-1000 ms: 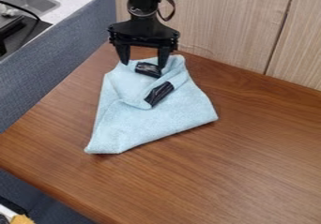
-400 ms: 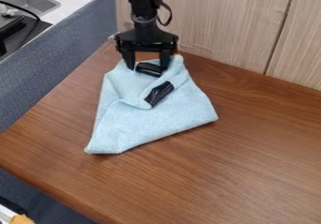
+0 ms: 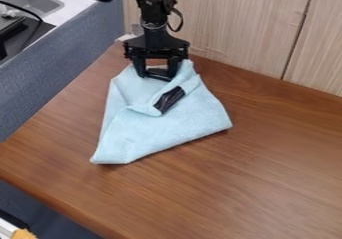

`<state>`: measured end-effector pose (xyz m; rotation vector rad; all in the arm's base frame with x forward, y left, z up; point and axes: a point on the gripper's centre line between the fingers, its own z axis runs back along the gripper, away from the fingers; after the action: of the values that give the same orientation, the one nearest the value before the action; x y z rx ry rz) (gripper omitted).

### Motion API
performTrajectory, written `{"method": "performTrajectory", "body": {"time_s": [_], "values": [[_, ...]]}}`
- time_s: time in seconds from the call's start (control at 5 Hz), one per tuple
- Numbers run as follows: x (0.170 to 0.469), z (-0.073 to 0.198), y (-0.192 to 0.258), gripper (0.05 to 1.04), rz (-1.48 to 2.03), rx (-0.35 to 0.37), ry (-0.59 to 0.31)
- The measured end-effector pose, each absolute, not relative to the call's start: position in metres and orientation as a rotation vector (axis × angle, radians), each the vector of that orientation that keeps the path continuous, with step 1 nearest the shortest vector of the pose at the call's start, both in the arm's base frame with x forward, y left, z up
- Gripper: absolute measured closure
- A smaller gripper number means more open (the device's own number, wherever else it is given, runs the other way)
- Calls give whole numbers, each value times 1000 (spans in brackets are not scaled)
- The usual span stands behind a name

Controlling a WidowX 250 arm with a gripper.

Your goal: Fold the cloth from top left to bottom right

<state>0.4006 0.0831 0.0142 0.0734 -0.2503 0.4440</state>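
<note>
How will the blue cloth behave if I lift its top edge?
The cloth will likely sag rather than lift flat, since it lies in soft, bent folds. The black patch on it looks like tape, so that spot may bend less.

No readable text, label, brand, number or sign stands on anything in view.

The cloth [image 3: 170,127] is pale blue, the strip [image 3: 169,100] on it black, the table [image 3: 267,183] grained brown, the wall [image 3: 247,28] streaked beige.
</note>
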Motion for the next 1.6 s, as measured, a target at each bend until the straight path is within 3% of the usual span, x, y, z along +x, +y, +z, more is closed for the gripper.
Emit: {"method": "performTrajectory", "body": {"time_s": [0.6,0.8,1.4,1.6], "values": [[397,15,85,731,449,87,-256],[398,28,86,813,452,87,-279],[383,90,80,932,482,87,-401],[366,110,51,961,439,77,-435]]}}
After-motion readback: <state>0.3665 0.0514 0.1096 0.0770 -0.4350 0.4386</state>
